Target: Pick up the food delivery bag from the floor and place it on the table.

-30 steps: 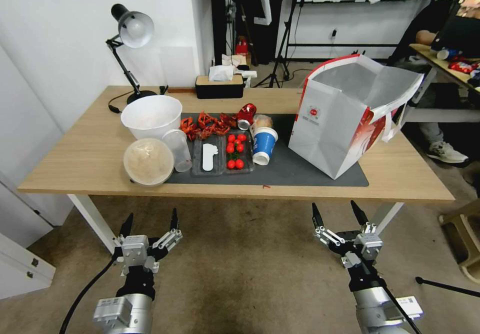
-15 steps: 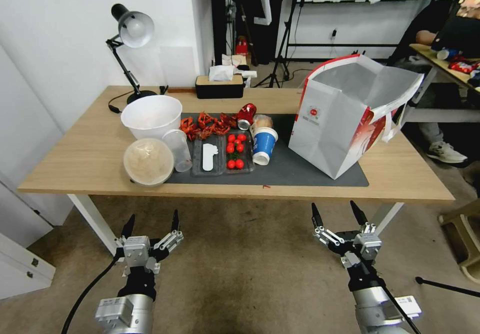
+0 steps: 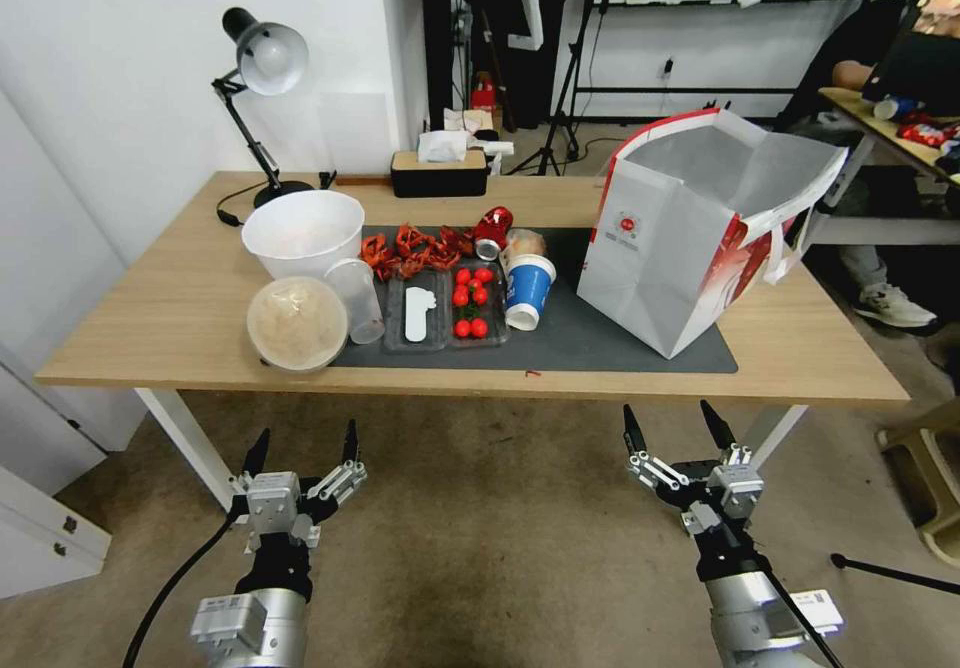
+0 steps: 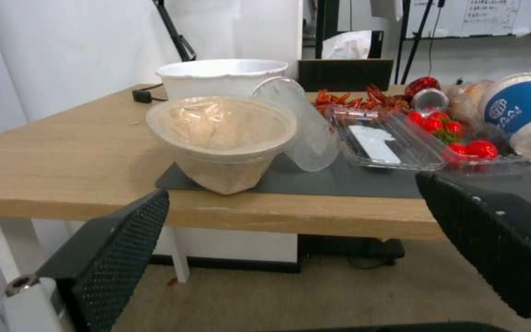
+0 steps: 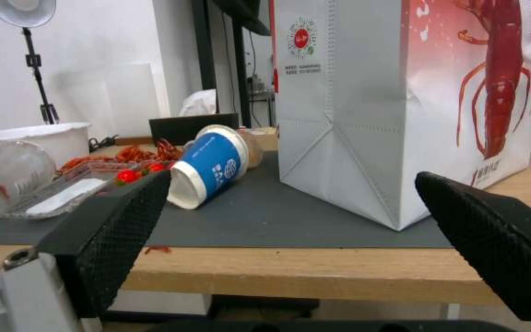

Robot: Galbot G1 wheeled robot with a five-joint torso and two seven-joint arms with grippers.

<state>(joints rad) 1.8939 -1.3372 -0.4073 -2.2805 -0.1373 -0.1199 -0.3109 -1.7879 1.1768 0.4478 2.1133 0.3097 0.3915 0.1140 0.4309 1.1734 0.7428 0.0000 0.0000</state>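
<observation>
The left gripper hangs below the table's front edge, over the floor, its two black fingers spread wide with nothing between them. In the left wrist view its textured pads frame a beige bowl that sits at the near left corner of the mat.

The right gripper hangs at about the same height under the right half of the table, fingers likewise wide apart and empty. Through its wrist camera the pads bracket the lower part of the bag, which is well apart from them.

The bag stands upright on the table, on the right end of the mat, one bottom corner near the mat's front right edge. Its mouth is open, showing silver lining, and a white strap hangs down its right side. A small round red logo is on the face towards the robot, and a red crayfish picture is on the side panel.

Left of the bag on the mat lie a tipped blue cup, a clear tray with red tomatoes, a toppled clear cup and a heap of red crayfish. A large white bowl stands behind the beige bowl. A desk lamp and a black tissue box are at the table's far edge.
</observation>
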